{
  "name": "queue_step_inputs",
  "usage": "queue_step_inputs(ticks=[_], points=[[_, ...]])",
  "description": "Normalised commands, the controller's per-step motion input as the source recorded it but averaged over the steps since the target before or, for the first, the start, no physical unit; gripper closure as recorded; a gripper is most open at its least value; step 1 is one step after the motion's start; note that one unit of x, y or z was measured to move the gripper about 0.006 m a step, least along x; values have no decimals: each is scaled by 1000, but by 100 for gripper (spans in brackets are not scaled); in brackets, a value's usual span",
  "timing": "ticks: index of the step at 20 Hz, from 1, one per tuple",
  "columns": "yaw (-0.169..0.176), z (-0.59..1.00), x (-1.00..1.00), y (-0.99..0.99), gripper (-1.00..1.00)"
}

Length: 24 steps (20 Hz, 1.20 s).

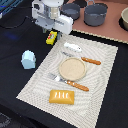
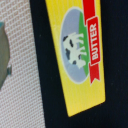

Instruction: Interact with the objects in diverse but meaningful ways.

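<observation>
Setting: mock kitchen or dining scene staged for a robot, tabletop scale. Evidence: black-covered table (image 1: pixel 107 100); pale woven placemat (image 1: pixel 97 67) laid with a tan round plate (image 1: pixel 73 68), orange-handled fork (image 1: pixel 68 81) and orange-handled knife (image 1: pixel 85 59); two grey cooking pots (image 1: pixel 95 13) on a brown board (image 1: pixel 107 31); yellow packet labelled BUTTER (image 2: pixel 80 50); white robot arm (image 1: pixel 50 15) overhead.

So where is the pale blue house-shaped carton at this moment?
In the exterior view the pale blue house-shaped carton stands on the dark table, just off the striped placemat's left edge, on the exterior view's left.
</observation>
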Motion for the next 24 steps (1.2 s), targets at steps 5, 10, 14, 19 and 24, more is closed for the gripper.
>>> queue_step_inputs(ticks=[5, 10, 14, 19, 24], points=[[-7, -331, -246, 0, -100], [-7, -366, -213, 0, -100], [-11, -344, -234, 0, 100], [-13, -182, -181, 2, 100], [0, -34, -24, 1, 100]])
